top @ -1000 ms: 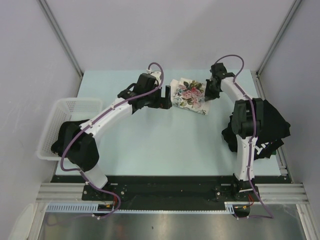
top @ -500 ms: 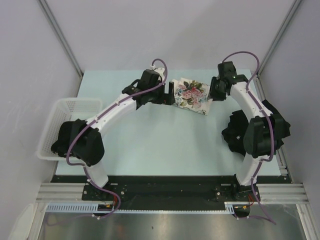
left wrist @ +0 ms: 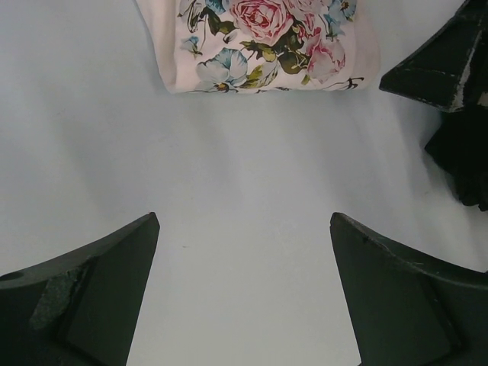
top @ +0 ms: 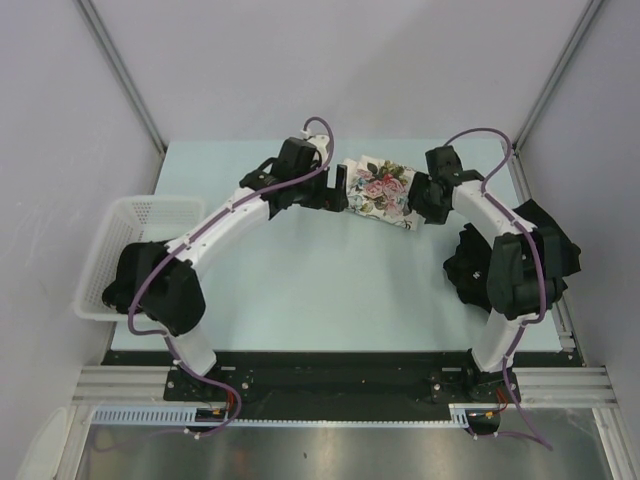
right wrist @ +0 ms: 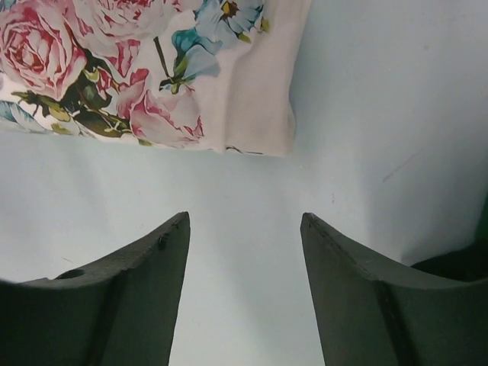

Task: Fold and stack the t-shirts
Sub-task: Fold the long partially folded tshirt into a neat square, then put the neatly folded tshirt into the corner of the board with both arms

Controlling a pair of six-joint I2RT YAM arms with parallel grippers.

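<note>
I count one floral t-shirt (right wrist: pixel 137 69) just beyond my right fingers (right wrist: pixel 114 305), one heap of black t-shirts (top: pixel 560 250), one basket (top: pixel 140 215).

Left claw (left wrist: pixel 244 225), right claw (right wrist: pixel 244 223): both spread, empty

The folded cream-white cloth t-shirt with the rose print (left wrist: pixel 267 42) runs off the top edge of the left wrist view, and off the top and left edges of the right wrist view. From above, the heap of black cloth t-shirts (top: pixel 558 240) lies partly behind the right arm (top: pixel 478 205). The left arm (top: pixel 225 215) covers the near corner of the white plastic mesh basket (top: pixel 135 220).
</note>
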